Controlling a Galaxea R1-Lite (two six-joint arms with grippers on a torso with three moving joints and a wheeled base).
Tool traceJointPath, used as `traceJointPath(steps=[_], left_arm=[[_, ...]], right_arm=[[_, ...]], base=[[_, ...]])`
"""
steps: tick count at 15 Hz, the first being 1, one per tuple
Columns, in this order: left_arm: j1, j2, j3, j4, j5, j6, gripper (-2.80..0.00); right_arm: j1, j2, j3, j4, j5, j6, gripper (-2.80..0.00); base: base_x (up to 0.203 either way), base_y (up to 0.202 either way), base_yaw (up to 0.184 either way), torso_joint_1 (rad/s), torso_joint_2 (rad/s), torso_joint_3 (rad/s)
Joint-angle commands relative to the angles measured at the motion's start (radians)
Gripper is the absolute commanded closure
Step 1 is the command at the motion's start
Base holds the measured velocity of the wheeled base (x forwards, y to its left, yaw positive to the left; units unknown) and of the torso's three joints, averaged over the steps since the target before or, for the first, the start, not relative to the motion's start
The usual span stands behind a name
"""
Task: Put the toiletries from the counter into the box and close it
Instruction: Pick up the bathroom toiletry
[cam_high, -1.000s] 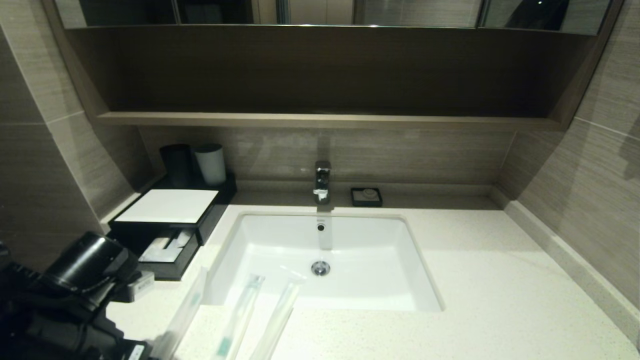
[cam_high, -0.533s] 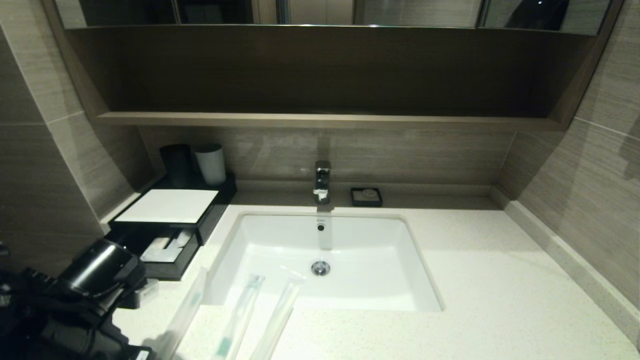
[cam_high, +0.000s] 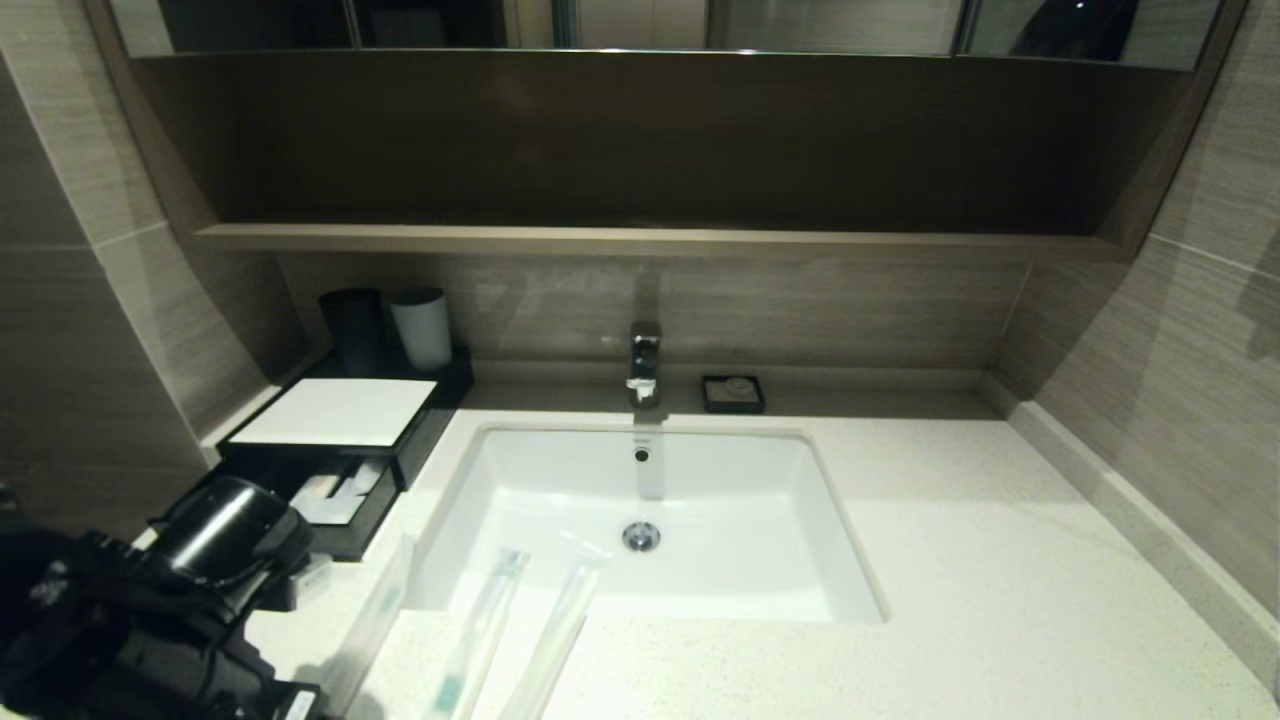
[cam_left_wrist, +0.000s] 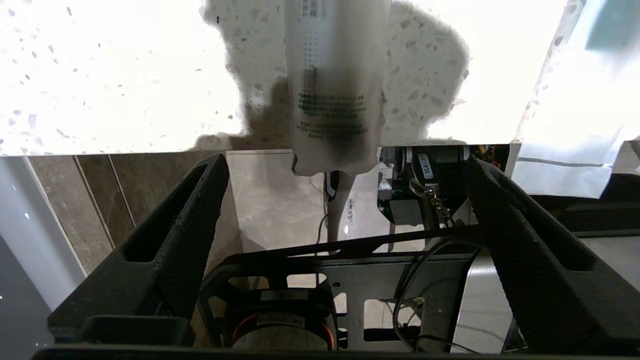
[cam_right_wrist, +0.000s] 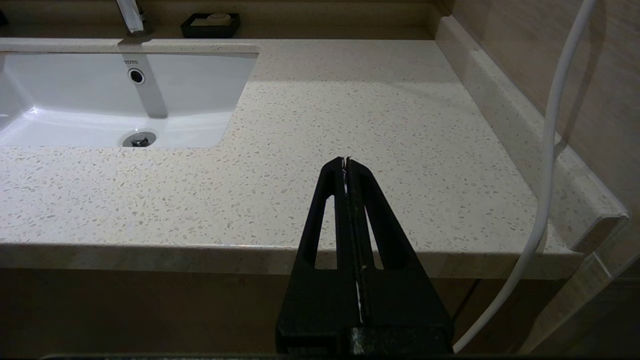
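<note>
- The off-white speckled stone table has a white rectangular sink set into it, about midway between its left and right sides.
- The low black rectangular box with a white top panel sits at the table's rear left corner; its front drawer is pulled out and holds whitish items.
- Three long slim plastic-wrapped packets lie at the front edge, left of centre: the left packet on the table beside the sink's left rim, the toothbrush packet with teal-green marks and the whitish right packet both reaching over the sink's front rim.
- The left gripper hovers at the table's front left edge with its two black fingers spread wide and gripping nothing; the printed end of a whitish packet overhangs the edge just ahead of the gap between them.
- The right gripper is parked higher than the front edge at the table's right side, its fingers pressed together on nothing.
- A small black soap dish rests at the rear edge, right of the chrome tap.
</note>
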Motion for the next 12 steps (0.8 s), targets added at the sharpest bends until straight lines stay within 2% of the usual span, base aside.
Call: traceJointPath(steps=[1, 8, 12], left_arm=[[0.0, 0.013, -0.001, 0.001, 0.0, -0.009, -2.8], [0.0, 0.031, 0.004, -0.037, 0.001, -0.02, -2.8], [0.0, 0.031, -0.01, -0.041, 0.03, -0.02, -2.8]], right_arm=[[0.0, 0.0, 0.002, 0.0, 0.0, 0.0, 0.0], [0.0, 0.0, 0.002, 0.0, 0.0, 0.0, 0.0], [0.0, 0.0, 0.002, 0.0, 0.0, 0.0, 0.0]], base=[[0.0, 0.0, 0.0, 0.0, 0.0, 0.0], [0.0, 0.0, 0.0, 0.0, 0.0, 0.0], [0.0, 0.0, 0.0, 0.0, 0.0, 0.0]])
